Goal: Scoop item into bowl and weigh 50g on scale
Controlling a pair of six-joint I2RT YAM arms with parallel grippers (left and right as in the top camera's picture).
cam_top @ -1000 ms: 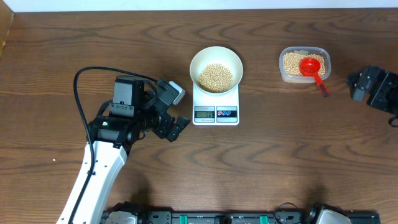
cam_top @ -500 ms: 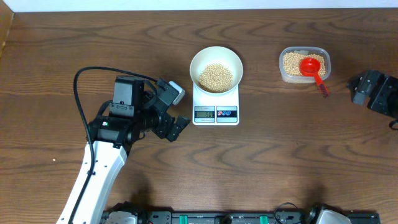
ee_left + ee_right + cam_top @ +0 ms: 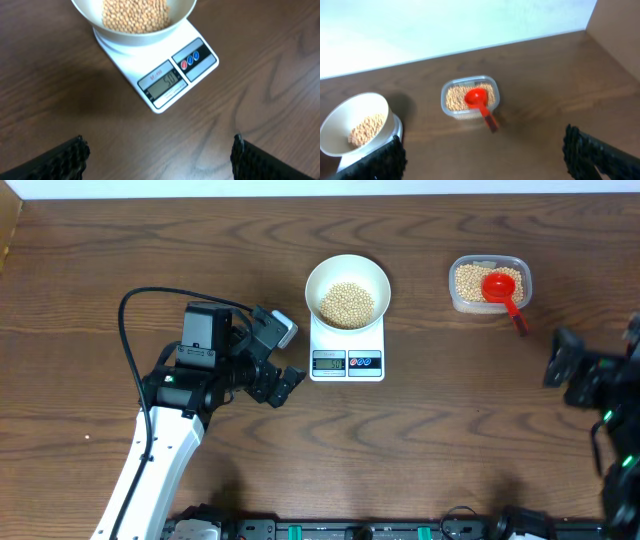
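Overhead: the bowl (image 3: 322, 275) of beans (image 3: 346, 304) sits on the far part of the scale (image 3: 347, 346), mid-table. To the right, the scoop (image 3: 500, 286) lies in the tub (image 3: 454, 292). The left gripper (image 3: 290, 357) waits just left of the scale, jaws apart and empty. The right gripper (image 3: 555, 365) is at the right edge, also spread and empty.

Left wrist: the display seems to read fifty, so the weighing looks finished. The step now is likely to back off. Both arms should keep clear of bowl and scale so the reading holds, and no more beans should go in.

Right wrist: the tub and scoop lie ahead, and the bowl is at the left edge.

Against the earlier overhead frame, the right arm has pulled nearer and slightly left, away from the tub. The left arm, bowl, scale and scoop are unchanged.
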